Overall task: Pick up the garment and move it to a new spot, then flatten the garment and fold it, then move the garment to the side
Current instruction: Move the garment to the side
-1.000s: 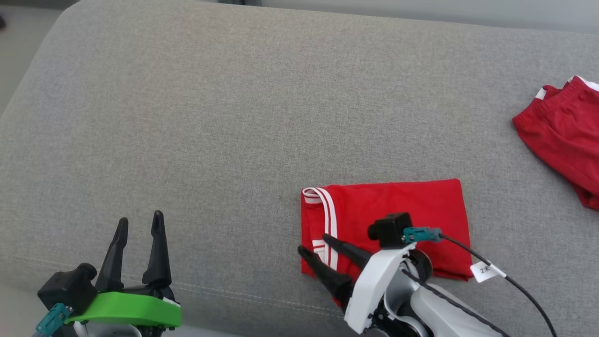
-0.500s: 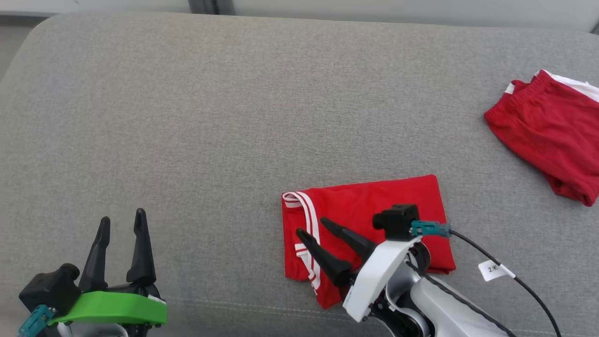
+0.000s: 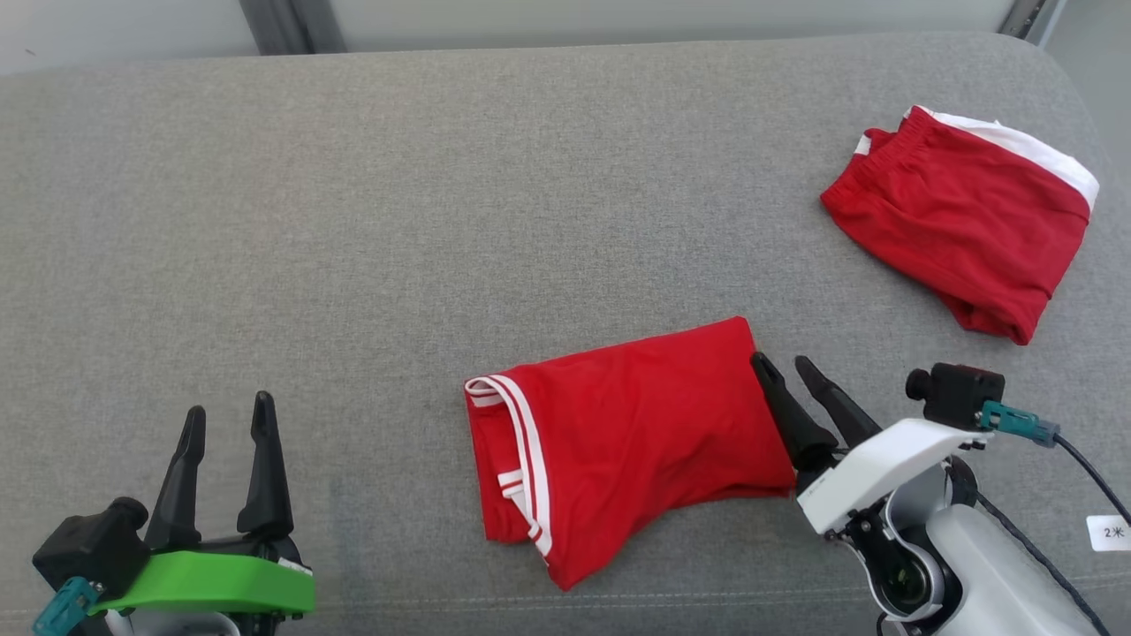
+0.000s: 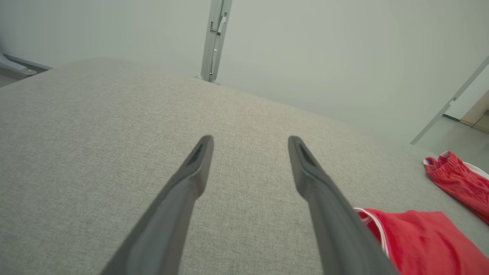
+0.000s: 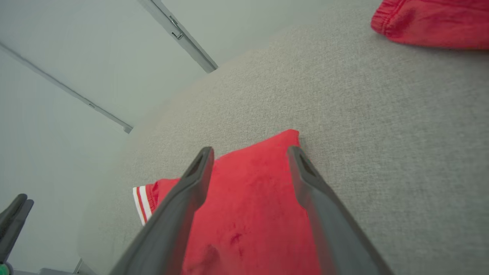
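Note:
The garment [image 3: 618, 433] is red with white stripes and lies folded on the grey couch cushion [image 3: 442, 221], slightly skewed, with one lower corner poking out. My right gripper [image 3: 782, 364] is open at the garment's right edge, its fingers pointing over the far right corner. In the right wrist view the gripper [image 5: 250, 151] straddles that corner of the garment [image 5: 252, 214] with nothing clamped. My left gripper [image 3: 227, 413] stands open at the lower left, well away from the cloth. The left wrist view shows this gripper [image 4: 250, 142] open over bare cushion, the garment [image 4: 420, 240] at its lower right.
A second red garment with a white band [image 3: 963, 230] lies bunched at the cushion's far right, also seen as red cloth [image 5: 431, 23]. A black cable with a white tag [image 3: 1112, 532] trails from my right wrist. Pale wall panels and a metal post [image 4: 214, 38] stand behind the cushion.
The head camera has swung to the right. My right gripper went from the garment's striped left end to its right edge, still open. The garment now lies skewed. The left gripper moved a little.

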Controlling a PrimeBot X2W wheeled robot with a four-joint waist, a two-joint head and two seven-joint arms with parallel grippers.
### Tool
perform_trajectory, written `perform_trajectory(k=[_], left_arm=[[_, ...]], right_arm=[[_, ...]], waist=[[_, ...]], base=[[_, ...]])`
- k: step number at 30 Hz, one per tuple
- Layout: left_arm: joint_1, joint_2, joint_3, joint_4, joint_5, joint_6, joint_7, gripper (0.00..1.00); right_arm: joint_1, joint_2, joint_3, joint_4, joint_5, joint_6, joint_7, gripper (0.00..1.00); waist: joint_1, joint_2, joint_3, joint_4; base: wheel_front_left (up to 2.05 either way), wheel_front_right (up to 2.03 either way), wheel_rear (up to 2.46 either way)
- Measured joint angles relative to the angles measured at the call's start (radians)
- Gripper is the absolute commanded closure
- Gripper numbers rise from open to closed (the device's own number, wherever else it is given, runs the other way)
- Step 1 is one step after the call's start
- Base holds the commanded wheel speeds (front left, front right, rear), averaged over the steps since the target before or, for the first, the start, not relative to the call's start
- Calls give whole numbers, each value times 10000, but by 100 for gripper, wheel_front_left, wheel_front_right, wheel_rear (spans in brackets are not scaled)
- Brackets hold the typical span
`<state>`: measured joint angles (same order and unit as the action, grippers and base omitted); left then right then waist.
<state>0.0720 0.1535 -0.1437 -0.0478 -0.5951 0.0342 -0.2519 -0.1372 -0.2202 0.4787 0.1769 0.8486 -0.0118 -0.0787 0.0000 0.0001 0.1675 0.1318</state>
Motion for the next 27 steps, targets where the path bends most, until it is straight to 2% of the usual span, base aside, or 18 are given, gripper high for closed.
perform_trajectory(k=[6,13,27], left_arm=[[-2,2,-167,-35,15,-50,2,0],[-21,48,-207,-104,33,-88,46,0],[-167,157,-259,-176,94,-90,138,0]], right_arm=[[578,86,-337,326,963,69,2,0],[715,399,-541,652,1889,558,111,0],[423,596,-855,1492,3340,1104,940,0]], waist=[[0,0,159,-130],[0,0,351,-104],[0,0,595,104]], base=[[0,0,0],[0,0,0],[0,0,0]])
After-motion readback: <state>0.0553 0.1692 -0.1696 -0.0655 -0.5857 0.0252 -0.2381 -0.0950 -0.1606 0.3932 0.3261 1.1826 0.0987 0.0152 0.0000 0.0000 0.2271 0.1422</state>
